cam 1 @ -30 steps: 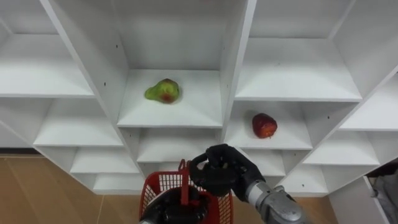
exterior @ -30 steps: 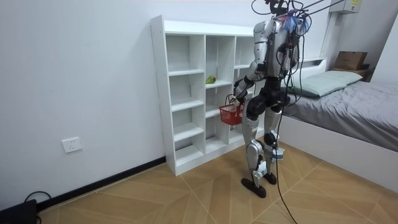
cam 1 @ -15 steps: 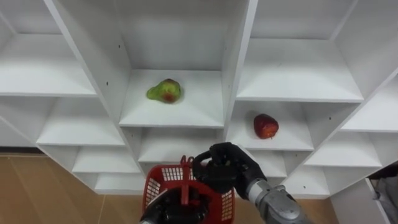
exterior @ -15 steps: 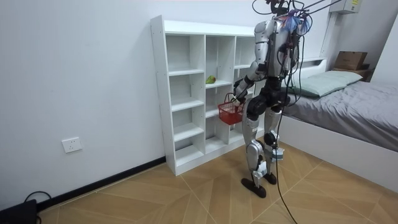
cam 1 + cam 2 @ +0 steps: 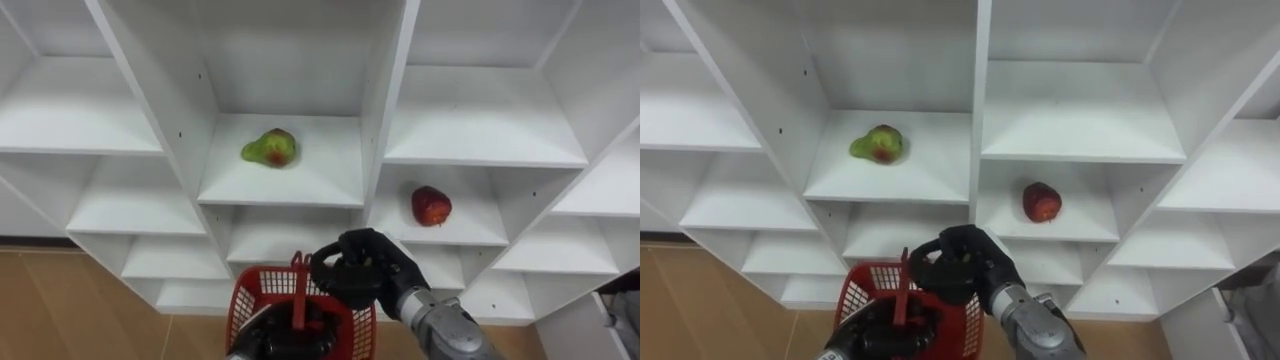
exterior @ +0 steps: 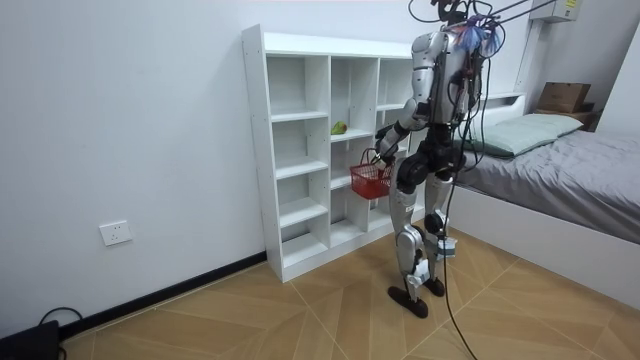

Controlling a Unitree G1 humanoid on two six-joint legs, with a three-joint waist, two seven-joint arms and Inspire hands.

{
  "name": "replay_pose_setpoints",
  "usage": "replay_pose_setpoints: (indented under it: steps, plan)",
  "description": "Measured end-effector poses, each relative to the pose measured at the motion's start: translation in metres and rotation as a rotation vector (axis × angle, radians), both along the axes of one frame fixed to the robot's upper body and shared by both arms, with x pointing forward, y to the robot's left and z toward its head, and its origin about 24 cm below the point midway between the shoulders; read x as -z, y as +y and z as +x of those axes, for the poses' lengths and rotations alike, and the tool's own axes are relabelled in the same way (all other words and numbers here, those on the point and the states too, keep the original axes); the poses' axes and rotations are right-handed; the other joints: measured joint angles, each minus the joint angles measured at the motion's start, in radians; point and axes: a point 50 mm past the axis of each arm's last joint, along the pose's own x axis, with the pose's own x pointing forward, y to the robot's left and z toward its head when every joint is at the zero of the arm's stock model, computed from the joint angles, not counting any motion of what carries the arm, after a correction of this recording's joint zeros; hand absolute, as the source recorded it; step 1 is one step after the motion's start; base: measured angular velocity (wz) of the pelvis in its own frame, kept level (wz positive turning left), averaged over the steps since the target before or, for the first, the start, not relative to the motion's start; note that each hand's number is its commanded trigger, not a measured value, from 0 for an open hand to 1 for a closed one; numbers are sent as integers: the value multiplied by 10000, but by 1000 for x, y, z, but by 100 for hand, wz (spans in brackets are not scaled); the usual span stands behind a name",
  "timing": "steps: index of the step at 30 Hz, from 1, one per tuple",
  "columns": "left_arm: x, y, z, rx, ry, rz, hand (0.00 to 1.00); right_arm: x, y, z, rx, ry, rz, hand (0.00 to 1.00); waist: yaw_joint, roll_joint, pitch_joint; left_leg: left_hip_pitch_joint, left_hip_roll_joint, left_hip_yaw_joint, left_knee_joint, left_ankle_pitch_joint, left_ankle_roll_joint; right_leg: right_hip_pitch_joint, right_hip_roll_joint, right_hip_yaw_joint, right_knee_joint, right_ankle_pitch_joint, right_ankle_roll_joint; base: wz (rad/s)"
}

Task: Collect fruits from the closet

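Right robot hand, fingers curled empty, hovers over a red plastic mesh basket; left robot hand grips its handle. Above: lumpy green fruit, glossy red apple.

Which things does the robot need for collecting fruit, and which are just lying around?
For the job: green fruit, red apple, red basket held by the left robot hand, right robot hand, white closet.
Just lying about: bed, pillow, cardboard box, wall socket.
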Motion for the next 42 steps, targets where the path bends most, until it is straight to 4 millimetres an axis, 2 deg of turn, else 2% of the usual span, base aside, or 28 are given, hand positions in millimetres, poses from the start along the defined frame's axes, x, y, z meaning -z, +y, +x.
replay_pose_setpoints:
  steps: [8, 9, 10, 11, 12, 24, 31, 42]
  plan:
    - [1, -1, -2, 263, 44, 66, 100, -1, -1, 9, 159, -113, -272, 100, -38, -107, 61, 139, -55, -126, -7, 1, 3, 209, -62, -136, -41, -26, 44, 4]
    - [1, -1, -2, 270, 44, 69, 100, -1, -1, 9, 193, -105, -279, 90, -18, -109, 60, 134, -66, -178, -8, 1, 4, 217, -71, -163, -46, -31, 51, 15]
    - [1, -2, -3, 301, 51, 70, 100, -1, -1, 9, 239, -94, -276, 52, -18, -116, 61, 126, -80, -209, -10, 2, 5, 219, -88, -205, -47, -34, 57, 11]
    - [1, -2, -3, 339, 62, 73, 100, 0, -1, 9, 247, -85, -277, 8, -17, -128, 56, 121, -85, -226, -10, 2, 5, 229, -100, -243, -49, -36, 60, 7]
    - [1, -2, -3, 346, 65, 72, 100, 0, -1, 9, 250, -81, -274, 0, -17, -133, 54, 118, -86, -231, -9, 2, 5, 229, -100, -246, -51, -36, 61, 4]
    - [5, -3, -8, 506, 309, 163, 100, 2, -4, 11, 551, -32, -571, 0, -47, -174, 29, 78, -99, -467, -1, 3, 6, 354, -94, -436, -205, -39, 62, 6]
    - [8, -2, -11, 485, 510, 235, 100, 2, -4, 11, 622, -53, -606, 0, -58, -275, -31, 81, -98, -498, -10, 3, 6, 410, -96, -500, -271, -36, 59, 0]
    - [8, -2, -12, 481, 520, 241, 100, 7, -5, 9, 695, 88, -669, 0, -80, -293, -7, 77, -105, -590, -12, 3, 5, 490, -95, -568, -330, -37, 60, 1]
